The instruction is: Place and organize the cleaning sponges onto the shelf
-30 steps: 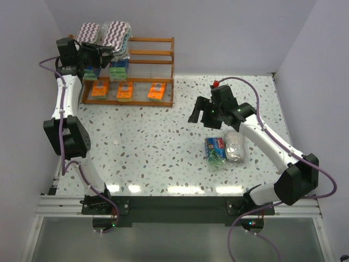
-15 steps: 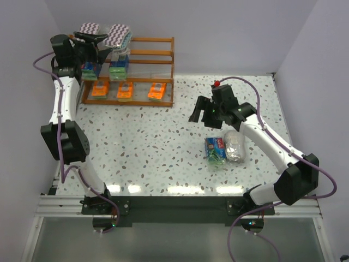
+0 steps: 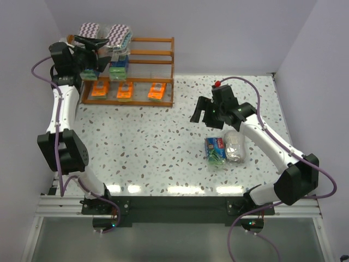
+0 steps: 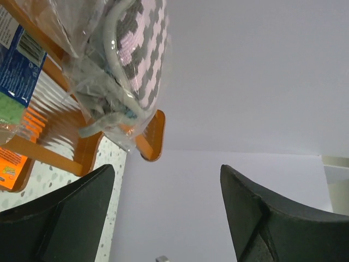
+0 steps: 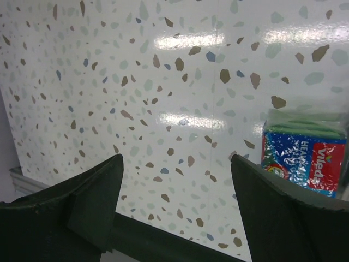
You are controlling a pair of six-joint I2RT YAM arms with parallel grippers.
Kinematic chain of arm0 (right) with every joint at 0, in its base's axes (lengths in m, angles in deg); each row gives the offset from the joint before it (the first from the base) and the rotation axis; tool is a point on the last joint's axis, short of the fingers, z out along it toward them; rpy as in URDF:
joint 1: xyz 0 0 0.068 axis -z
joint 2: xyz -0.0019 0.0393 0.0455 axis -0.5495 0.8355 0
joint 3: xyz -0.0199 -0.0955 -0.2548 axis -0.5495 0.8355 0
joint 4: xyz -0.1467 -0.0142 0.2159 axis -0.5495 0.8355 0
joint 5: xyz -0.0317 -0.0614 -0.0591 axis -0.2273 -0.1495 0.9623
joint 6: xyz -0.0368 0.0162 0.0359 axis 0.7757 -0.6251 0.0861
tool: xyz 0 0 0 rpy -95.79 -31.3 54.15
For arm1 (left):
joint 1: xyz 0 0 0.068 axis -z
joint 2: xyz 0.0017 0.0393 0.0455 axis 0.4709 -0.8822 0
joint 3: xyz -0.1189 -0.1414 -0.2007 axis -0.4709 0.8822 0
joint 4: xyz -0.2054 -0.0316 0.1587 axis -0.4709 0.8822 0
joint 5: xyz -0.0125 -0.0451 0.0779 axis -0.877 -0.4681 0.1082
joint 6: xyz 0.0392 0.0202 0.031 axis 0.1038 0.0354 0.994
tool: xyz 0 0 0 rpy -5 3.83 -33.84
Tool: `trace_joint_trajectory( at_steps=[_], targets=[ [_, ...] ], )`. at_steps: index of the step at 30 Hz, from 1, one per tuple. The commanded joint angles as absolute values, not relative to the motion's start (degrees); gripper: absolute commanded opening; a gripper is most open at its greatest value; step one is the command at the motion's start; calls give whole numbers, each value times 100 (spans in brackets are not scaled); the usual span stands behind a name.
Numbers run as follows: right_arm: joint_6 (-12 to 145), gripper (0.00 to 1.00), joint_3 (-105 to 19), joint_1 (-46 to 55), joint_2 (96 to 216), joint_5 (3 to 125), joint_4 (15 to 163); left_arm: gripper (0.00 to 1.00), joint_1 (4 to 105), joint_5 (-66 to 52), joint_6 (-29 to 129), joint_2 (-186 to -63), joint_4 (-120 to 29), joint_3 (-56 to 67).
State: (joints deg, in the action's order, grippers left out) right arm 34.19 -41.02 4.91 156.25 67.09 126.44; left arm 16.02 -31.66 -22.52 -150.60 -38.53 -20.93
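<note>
The orange-brown shelf (image 3: 147,71) stands at the far left. Two purple-white zigzag pads (image 3: 116,34) lie on its top tier, two blue-and-green blocks (image 3: 118,68) on the middle tier, three orange packs (image 3: 125,91) on the bottom tier. My left gripper (image 3: 97,46) is open and empty at the shelf's left end; its wrist view shows a zigzag pad (image 4: 136,49) on the wooden rail (image 4: 150,136). My right gripper (image 3: 203,115) is open and empty above the table. A blue-and-green block (image 3: 216,150) and a grey-white pad (image 3: 235,146) lie on the table near it; the block also shows in the right wrist view (image 5: 305,155).
The speckled table (image 3: 152,147) is walled by pale panels at the back and both sides. The black base rail (image 3: 174,204) runs along the near edge.
My left gripper has risen a little, still beside the shelf's tiers. The right arm has barely moved.
</note>
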Motion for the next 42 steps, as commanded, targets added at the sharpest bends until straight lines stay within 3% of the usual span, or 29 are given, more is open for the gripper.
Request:
trace_joint_trajectory(
  at_steps=[1,6,12,15,20,29,36,40,42],
  targets=[
    [3649,83,-4313,521,15629,7328,13086,84,1561,-3458,-1626,-14058,-4469,-1615],
    [3878,84,-4043,521,15797,7848,13772,86,1868,-4047,-477,-13187,-4610,-472],
    [3659,81,-3155,520,15481,7954,13721,88,2693,-4337,79,-12018,-5119,1908],
    [3571,79,-2864,512,15436,8007,13685,88,3141,-4399,369,-11832,-5033,2307],
    [3500,77,-2504,485,15612,8007,13510,88,3459,-4346,1318,-11902,-4033,2360],
    [3114,74,-2116,301,16085,7007,12106,87,3495,-4197,1882,-11850,-3643,3125],
    [2666,72,-3116,-287,17077,6592,11620,87,3495,-3828,2365,-11867,-3055,3284],
    [1659,72,-3732,-586,17815,6049,11190,87,3495,-3538,2567,-11981,-2642,3248],
    [1121,72,-3786,-666,18011,5329,10183,87,3495,-3371,2585,-11964,-2510,3275]
  ],
)
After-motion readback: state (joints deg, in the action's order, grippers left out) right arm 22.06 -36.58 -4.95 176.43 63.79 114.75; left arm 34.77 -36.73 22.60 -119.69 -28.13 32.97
